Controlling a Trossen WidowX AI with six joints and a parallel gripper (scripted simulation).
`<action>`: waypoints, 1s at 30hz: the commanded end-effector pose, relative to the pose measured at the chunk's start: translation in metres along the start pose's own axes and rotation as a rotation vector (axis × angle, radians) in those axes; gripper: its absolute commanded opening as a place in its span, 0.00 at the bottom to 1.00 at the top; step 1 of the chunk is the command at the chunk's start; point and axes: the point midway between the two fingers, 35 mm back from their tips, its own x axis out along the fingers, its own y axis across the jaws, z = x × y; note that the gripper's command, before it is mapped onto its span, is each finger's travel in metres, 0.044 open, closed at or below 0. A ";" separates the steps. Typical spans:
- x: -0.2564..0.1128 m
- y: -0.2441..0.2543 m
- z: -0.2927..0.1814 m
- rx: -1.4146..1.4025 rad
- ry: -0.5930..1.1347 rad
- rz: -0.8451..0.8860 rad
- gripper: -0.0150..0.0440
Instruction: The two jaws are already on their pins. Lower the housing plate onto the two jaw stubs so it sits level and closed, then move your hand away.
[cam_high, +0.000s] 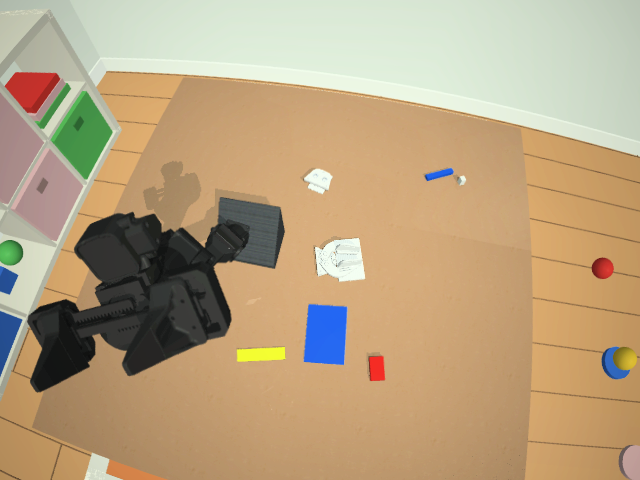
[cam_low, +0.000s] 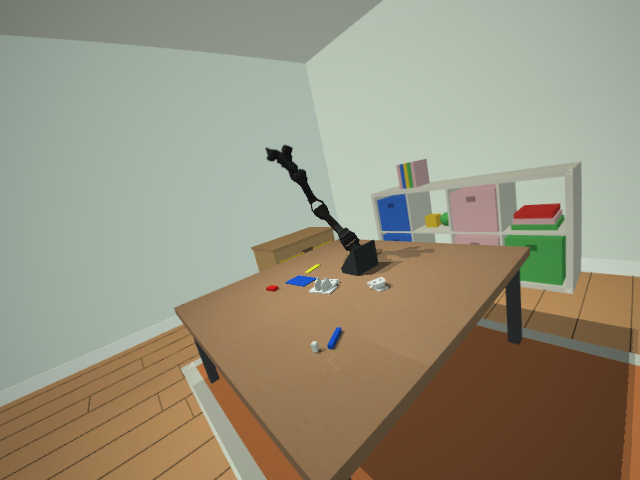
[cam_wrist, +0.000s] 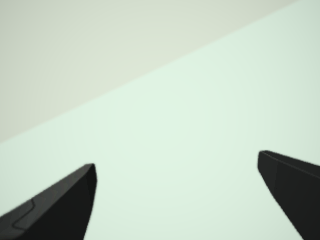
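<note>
The white housing plate (cam_high: 319, 178) (cam_low: 378, 282), with two round marks on its top, lies on the table apart from the jaws. A white base (cam_high: 355, 276) (cam_low: 316, 291) carries two upright white jaws (cam_high: 348, 249) (cam_low: 325, 283) side by side; their pins and stubs are too small to make out. My gripper (cam_high: 82, 379) (cam_wrist: 178, 165) is open and empty, with its fingers wide apart. It is raised high above the table, far from the plate and the jaws, and shows small in the exterior view. The wrist view shows only the fingers and plain pale surfaces.
The arm stands on a dark block (cam_high: 258, 232) (cam_low: 366, 258) beside the base and plate. A blue sheet (cam_high: 325, 334) (cam_low: 300, 280), a yellow bar (cam_high: 261, 354) (cam_low: 312, 268), a red block (cam_high: 376, 368) (cam_low: 271, 288), a blue bar (cam_high: 438, 174) (cam_low: 334, 337) and a small white piece (cam_high: 461, 180) (cam_low: 314, 346) lie around.
</note>
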 end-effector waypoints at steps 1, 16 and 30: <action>0.000 0.000 0.000 0.000 0.000 0.000 0.98; -0.026 0.083 0.048 0.123 -0.113 0.231 1.00; -0.067 0.161 0.093 0.239 -0.203 0.478 1.00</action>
